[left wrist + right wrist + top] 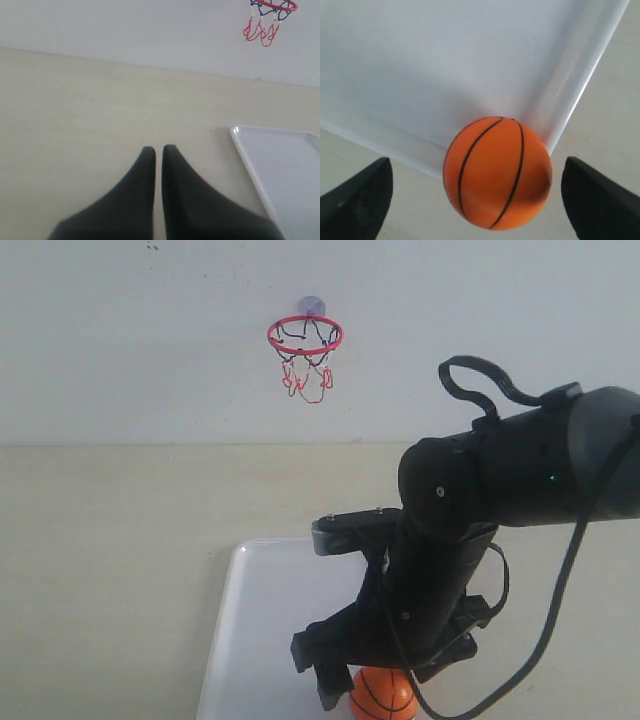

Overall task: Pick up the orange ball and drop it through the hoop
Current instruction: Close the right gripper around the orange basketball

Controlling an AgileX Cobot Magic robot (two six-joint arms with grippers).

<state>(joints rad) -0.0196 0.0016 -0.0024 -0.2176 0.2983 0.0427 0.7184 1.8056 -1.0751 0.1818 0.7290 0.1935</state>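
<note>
**Right gripper open around the orange ball at the tray corner; left gripper nearly shut and empty**

The right gripper (480,200) hangs low over the white tray (262,610) with its 2 fingers (362,197) spread wide. The orange ball (497,172) sits between them, with clear room on both sides, so neither finger touches it and nothing is gripped. The ball rests in a corner of the tray, close against the 2 raised rims that meet there. Past the ball, ahead of the fingertips, the tray floor runs flat and bare. Outside the rims, on the near side of the gripper, lies the pale table (110,540).

The left gripper (158,150) is closed to a thin slit, its 2 tips almost meeting, and it holds nothing. It hovers above bare table, with the tray's rounded corner and long edge off to one side, well apart from the tips.

The hoop (305,335) hangs on the white wall (120,330) by its suction cup, far ahead of and above both grippers, its ring level and its net hanging loose, with open wall all around it.
</note>
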